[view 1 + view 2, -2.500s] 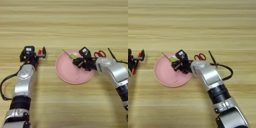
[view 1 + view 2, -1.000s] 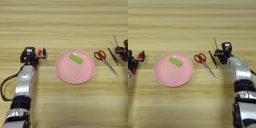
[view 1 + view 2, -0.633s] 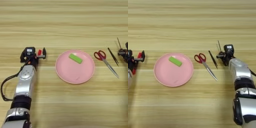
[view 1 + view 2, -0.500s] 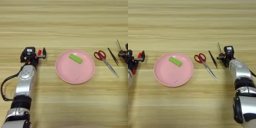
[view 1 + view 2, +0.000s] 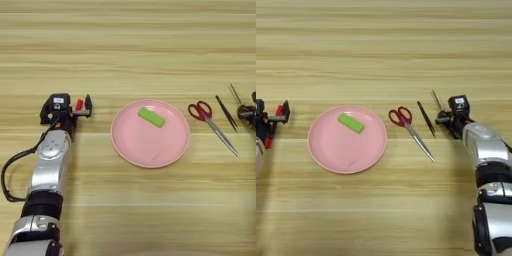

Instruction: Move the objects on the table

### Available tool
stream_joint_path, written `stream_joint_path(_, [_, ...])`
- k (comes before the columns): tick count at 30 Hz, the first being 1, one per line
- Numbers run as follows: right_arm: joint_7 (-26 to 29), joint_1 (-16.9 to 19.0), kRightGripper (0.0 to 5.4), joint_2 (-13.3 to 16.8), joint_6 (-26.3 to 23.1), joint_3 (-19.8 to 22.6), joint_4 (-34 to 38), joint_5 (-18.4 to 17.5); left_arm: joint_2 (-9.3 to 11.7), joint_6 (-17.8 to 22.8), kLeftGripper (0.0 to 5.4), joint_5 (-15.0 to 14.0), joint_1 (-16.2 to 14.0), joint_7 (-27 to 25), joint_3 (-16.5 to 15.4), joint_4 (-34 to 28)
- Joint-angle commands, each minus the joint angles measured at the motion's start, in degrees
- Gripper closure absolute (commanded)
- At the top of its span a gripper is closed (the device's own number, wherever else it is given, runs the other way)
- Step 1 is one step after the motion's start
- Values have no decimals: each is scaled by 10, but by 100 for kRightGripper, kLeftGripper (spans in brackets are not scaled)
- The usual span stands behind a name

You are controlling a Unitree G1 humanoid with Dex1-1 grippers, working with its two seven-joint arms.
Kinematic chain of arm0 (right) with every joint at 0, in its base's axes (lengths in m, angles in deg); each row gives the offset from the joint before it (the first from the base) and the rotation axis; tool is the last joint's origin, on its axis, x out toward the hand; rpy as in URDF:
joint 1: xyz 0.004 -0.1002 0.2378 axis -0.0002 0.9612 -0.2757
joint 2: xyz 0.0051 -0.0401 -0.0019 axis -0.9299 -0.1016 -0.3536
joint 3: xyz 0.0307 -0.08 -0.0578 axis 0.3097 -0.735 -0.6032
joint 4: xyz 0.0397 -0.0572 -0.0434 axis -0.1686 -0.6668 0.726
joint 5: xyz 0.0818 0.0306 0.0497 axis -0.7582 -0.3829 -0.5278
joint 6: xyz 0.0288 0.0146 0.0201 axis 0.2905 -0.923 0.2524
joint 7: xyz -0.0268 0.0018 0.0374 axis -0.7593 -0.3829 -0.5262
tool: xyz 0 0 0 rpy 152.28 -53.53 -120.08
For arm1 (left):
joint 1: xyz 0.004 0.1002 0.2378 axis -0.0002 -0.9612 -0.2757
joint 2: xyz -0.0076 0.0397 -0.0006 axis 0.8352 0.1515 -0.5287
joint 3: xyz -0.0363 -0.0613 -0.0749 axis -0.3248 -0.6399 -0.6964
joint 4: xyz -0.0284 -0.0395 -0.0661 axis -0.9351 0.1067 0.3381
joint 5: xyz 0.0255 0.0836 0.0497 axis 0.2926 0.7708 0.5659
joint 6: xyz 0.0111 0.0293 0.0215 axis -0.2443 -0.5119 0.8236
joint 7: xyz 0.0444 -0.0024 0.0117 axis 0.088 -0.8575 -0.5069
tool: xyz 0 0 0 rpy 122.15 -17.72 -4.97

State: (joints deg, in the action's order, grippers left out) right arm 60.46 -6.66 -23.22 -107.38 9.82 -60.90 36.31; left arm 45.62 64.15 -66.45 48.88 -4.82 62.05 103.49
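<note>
A flat lime-green block (image 5: 151, 116) lies on the far part of a pink plate (image 5: 150, 150) in the middle of the table (image 5: 125, 45). Right of the plate lies a thin black pointed tool (image 5: 426, 118), beside red-handled scissors (image 5: 406, 124). My right gripper (image 5: 445, 120) hovers just right of the black tool, and a thin dark rod (image 5: 436, 100) sticks out beside it. My left gripper (image 5: 82, 106) rests left of the plate, apart from it, with a small red piece (image 5: 78, 104) at its tip. No orange-handled screwdriver is plainly in view.
The scissors' blades point toward the near right. A black cable (image 5: 7, 175) loops beside my left forearm. Bare planks stretch across the far half of the table and in front of the plate.
My right gripper has drawn back from the plate to the right, leaving the green block on it, and over the last second has drifted slightly nearer. The left arm has not moved.
</note>
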Motion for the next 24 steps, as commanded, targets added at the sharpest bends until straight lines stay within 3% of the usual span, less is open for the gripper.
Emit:
stream_joint_path(1, [5, 43, 452, 5, -39, 4, 41, -11, 0, 1, 0, 1, 6, 3, 1, -6])
stream_joint_path(6, [4, 54, 452, 6, -55, 8, 47, -19, 1, 3, 0, 0, 4, 2, 0, -11])
stream_joint_path(7, [4, 55, 416, 5, -56, 6, 49, -18, 1, 4, 0, 0, 3, 1, 0, -12])
stream_joint_path(24, [-7, 71, 225, -11, -66, 14, 126, -39, 2, 3, 0, 0, 5, 1, -1, -9])
